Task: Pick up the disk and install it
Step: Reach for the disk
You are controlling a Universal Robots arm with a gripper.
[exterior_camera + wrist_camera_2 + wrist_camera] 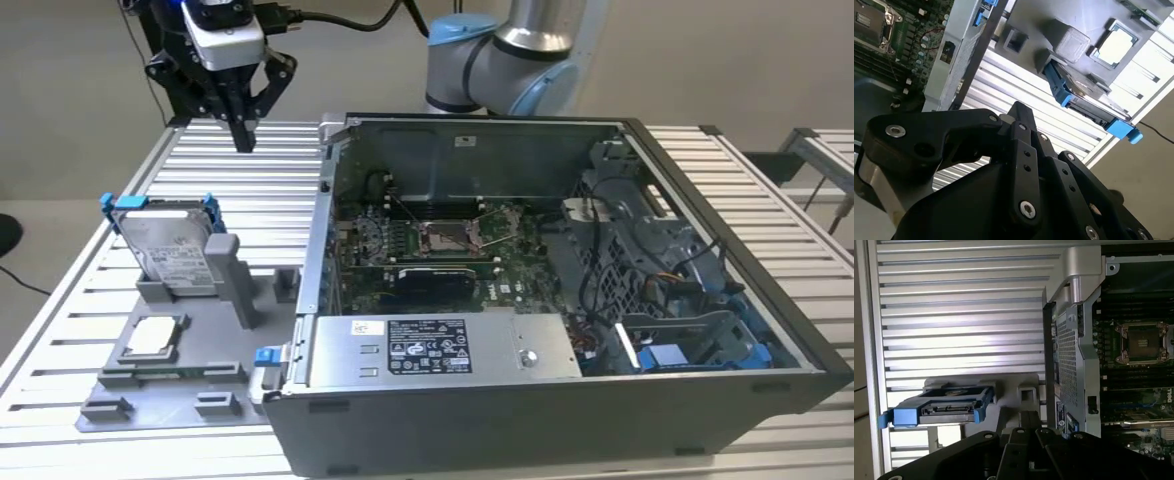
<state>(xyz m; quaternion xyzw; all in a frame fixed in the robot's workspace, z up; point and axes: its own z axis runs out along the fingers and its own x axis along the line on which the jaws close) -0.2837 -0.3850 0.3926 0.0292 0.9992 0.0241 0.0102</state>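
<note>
Beside the open computer case (534,425), on the exterior view's left of it, the disk (171,248) stands on edge in a matte grey plastic holder (244,290). Its flat silver face carries a white label and is framed by a glossy blue carrier (130,203). The holder sits on a table (254,190) of ribbed aluminium slats. The gripper (244,135), black and angular, hangs over the slats near the case's far corner, well apart from the disk, its fingers pressed together on nothing. Bare slats lie open between the case's sheet-metal wall and the table edge. The first wrist view shows the disk's connector end inside the blue frame. The second wrist view shows the carrier's side rail and a square silver chip (1114,45) in the holder. Both wrist views catch the case's green motherboard (1139,345).
</note>
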